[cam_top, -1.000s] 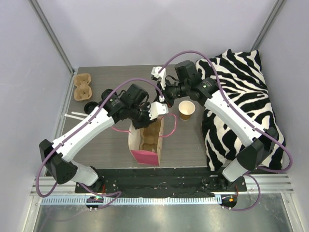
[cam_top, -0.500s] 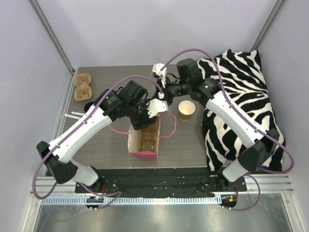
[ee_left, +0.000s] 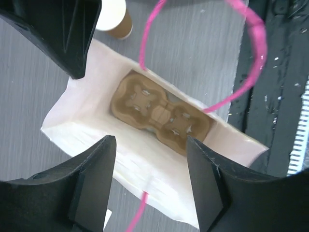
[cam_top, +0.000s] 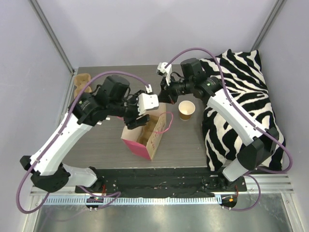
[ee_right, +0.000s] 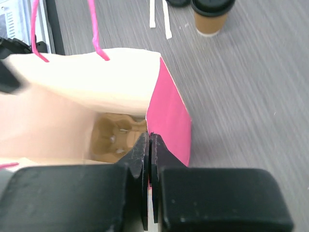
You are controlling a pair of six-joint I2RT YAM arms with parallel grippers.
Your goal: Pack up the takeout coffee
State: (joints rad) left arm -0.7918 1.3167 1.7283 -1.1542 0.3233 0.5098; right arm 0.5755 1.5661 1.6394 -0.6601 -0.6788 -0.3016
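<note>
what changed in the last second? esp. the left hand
The left hand opened, let go of the carrier and pulled up out of the bag. The carrier now lies flat on the bag's bottom. The bag turned somewhat, so more of its pink side shows. Unchanged: the right hand is shut on the bag's rim, and the open cup stands beside the bag.

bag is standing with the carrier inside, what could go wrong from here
1. The bag stands on the table, with the right gripper pinching its rim; it could tip or tear.
2. The carrier inside may slide out of flat.
3. The paper cup stands close by; a falling bag could knock it.
</note>
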